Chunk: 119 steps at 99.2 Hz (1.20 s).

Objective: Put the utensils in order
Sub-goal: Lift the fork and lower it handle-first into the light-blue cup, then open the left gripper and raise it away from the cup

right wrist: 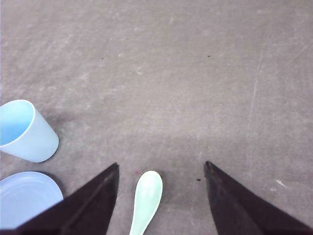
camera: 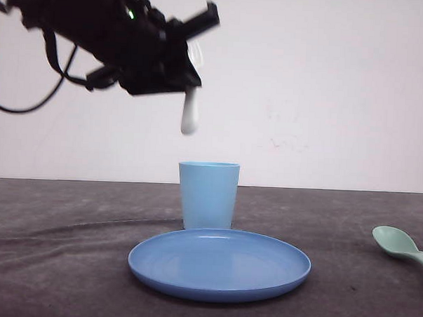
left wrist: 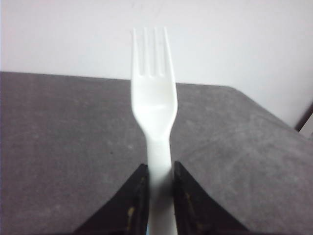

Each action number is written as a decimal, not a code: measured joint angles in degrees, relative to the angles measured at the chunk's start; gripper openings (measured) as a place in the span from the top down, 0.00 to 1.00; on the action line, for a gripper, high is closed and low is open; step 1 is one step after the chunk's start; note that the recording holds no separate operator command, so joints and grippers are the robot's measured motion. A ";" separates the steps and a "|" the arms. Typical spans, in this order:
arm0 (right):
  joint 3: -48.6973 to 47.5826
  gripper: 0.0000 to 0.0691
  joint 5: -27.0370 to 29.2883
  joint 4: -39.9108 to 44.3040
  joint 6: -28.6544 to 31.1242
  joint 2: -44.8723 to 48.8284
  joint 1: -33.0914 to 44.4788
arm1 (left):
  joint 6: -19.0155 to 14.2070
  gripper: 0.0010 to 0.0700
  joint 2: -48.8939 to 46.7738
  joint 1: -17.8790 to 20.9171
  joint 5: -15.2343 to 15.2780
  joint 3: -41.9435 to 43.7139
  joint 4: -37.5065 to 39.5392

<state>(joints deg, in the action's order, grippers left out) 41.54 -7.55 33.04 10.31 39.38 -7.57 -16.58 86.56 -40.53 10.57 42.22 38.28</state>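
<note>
Your left gripper (left wrist: pixel 159 196) is clenched on the fork (camera: pixel 190 114), held in the air at about 11 o'clock above the cup (camera: pixel 208 194), handle hanging down. Centre the handle over the cup's mouth before you lower. Your right gripper (right wrist: pixel 161 196) is spread wide above the spoon (right wrist: pixel 147 199). Count one fork, one spoon, one cup, one plate (camera: pixel 219 263).

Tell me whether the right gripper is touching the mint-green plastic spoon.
Apart. The right wrist view shows the right gripper open, its fingers either side of the pale mint-green plastic spoon with bare table between.
</note>
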 joint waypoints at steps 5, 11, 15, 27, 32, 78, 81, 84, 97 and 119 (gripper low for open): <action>0.00 0.50 0.00 0.00 -0.02 0.00 0.00 | 0.17 0.95 1.60 -0.24 0.00 0.13 0.98; 0.00 0.50 0.00 0.02 0.00 0.00 0.00 | 0.44 0.95 3.34 -0.48 0.00 0.72 0.98; 0.00 0.50 0.00 0.02 0.00 0.00 0.00 | 0.50 0.95 4.48 -0.52 0.00 1.27 1.05; 0.00 0.50 0.00 0.42 -0.02 0.00 0.00 | 0.50 0.95 7.34 -0.59 0.00 2.60 3.04; 0.00 0.50 0.00 0.70 -0.04 0.00 0.00 | 0.50 0.95 8.37 -0.59 0.00 3.10 3.54; 0.00 0.50 0.00 2.19 -1.70 0.00 0.00 | 0.50 0.62 12.04 -0.59 -0.02 3.58 3.02; 0.00 0.50 0.00 2.23 -1.77 0.00 0.00 | 0.48 0.60 12.04 -0.59 -0.02 3.58 2.84; 0.00 0.50 0.02 2.36 -1.86 0.00 0.00 | 0.48 0.59 12.00 -0.59 -0.02 3.58 2.45; 0.00 0.50 0.00 4.17 -1.95 0.02 0.00 | 0.48 0.58 10.36 -1.11 -0.07 3.58 -1.44; 0.02 0.50 -0.02 7.87 -1.14 2.51 -2.99 | 0.55 0.58 -3.13 -1.75 -0.17 3.58 -9.77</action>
<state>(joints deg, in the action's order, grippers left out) 41.56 -7.57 40.91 9.17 41.89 -10.57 -16.03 83.44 -42.28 10.39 45.80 28.51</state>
